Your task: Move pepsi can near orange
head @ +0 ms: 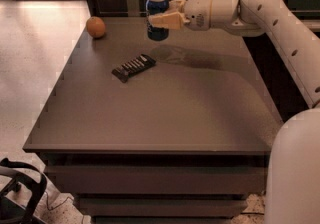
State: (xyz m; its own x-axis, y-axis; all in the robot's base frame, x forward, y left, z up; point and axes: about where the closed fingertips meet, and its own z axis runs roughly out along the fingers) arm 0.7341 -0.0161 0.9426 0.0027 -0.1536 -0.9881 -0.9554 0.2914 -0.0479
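Holding the pepsi can [157, 4] upright just above the table [165, 113] near its far edge, the gripper [160, 20] is clamping the can's middle, the orange [95, 27] is sitting apart at the far left corner, a black ribbed bar [133, 67] is lying nearer the camera.

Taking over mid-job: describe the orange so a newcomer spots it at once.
Find the dark table; look at its far left corner, beside the bright floor. The orange sits there alone, left of the pincer gripping the blue pepsi can above the table. It is the only round, orange-coloured thing; the black ribbed bar nearer the middle is flat.
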